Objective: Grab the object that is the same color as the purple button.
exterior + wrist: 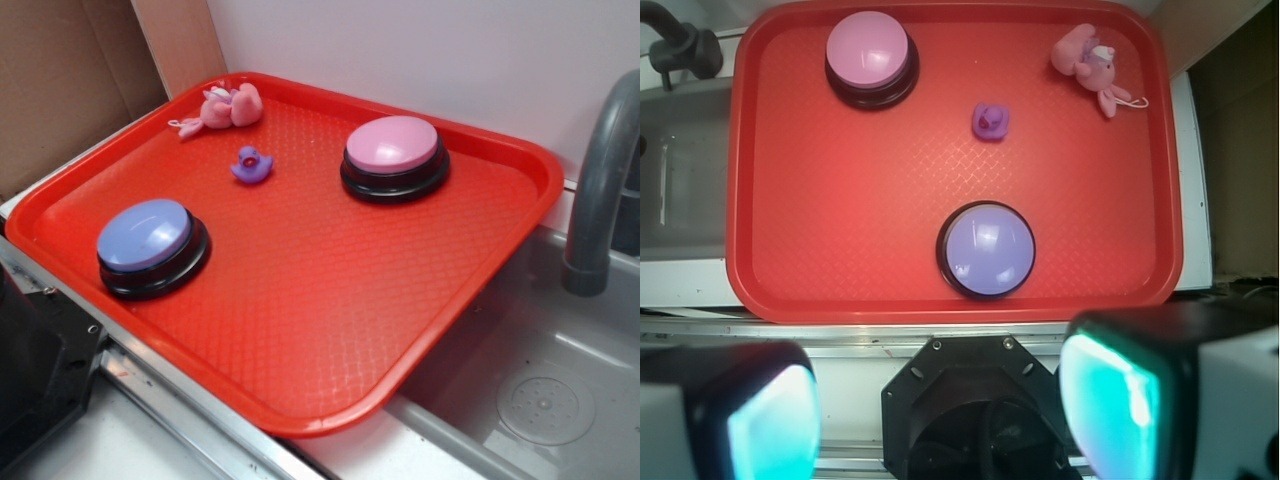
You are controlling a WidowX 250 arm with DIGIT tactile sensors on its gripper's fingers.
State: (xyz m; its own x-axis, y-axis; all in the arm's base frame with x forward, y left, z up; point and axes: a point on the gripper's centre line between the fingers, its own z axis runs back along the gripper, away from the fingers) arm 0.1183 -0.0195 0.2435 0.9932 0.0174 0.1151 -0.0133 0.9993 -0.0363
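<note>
While the gripper (pixel 940 410) hangs spread and empty, one tray (pixel 480 290), two buttons, purple (pixel 150 240) and pink (pixel 392 150), one duck (pixel 251 165), one plush toy (pixel 225 108).

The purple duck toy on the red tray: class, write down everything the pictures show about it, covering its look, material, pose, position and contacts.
The purple duck toy is a tiny figure, far smaller than either push button, with a smooth, rubbery-looking surface. It sits upright on the red tray, touching only the tray floor. It lies toward the tray's far side, between the pink plush toy and the pink-topped button, apart from both. The purple button, matching its colour, stands well away near the front edge. The end effector is not near it.
</note>
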